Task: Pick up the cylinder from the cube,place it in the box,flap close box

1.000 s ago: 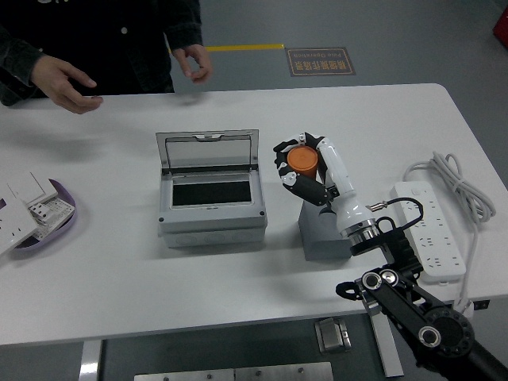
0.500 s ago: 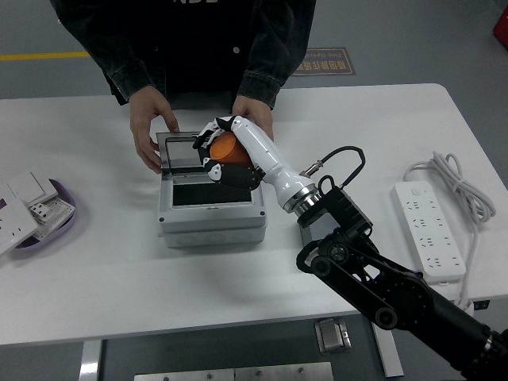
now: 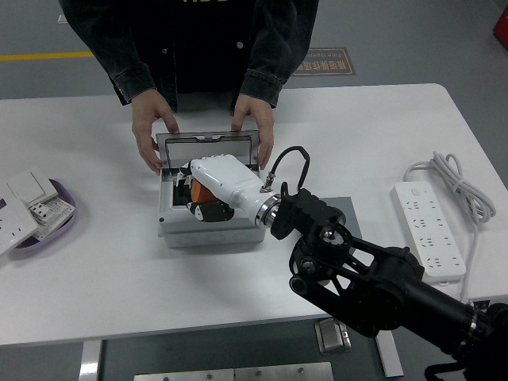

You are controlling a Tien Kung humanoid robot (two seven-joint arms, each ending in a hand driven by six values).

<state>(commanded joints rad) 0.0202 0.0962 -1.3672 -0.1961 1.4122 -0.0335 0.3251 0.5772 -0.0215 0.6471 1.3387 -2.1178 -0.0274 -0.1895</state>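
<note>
My right hand (image 3: 208, 190), white with black fingertips, reaches from the lower right over the opening of the grey box (image 3: 210, 230) and is shut on the orange cylinder (image 3: 198, 193), which sits low inside the opening. The box's lid (image 3: 208, 148) stands upright at the back. A person at the far side steadies the box with one hand (image 3: 149, 135) on its left rear corner and the other hand (image 3: 255, 125) on its right rear corner. The grey cube is partly hidden behind my black forearm (image 3: 349, 270). My left arm does not show.
A purple dish (image 3: 49, 216) with white switch plates sits at the left edge. A white power strip (image 3: 429, 230) with its coiled cable lies at the right. The person's dark jacket fills the top middle.
My right hand has carried the orange cylinder from above the cube leftward and down into the box opening. The person stepped in behind the box and placed both hands on its rear corners.
</note>
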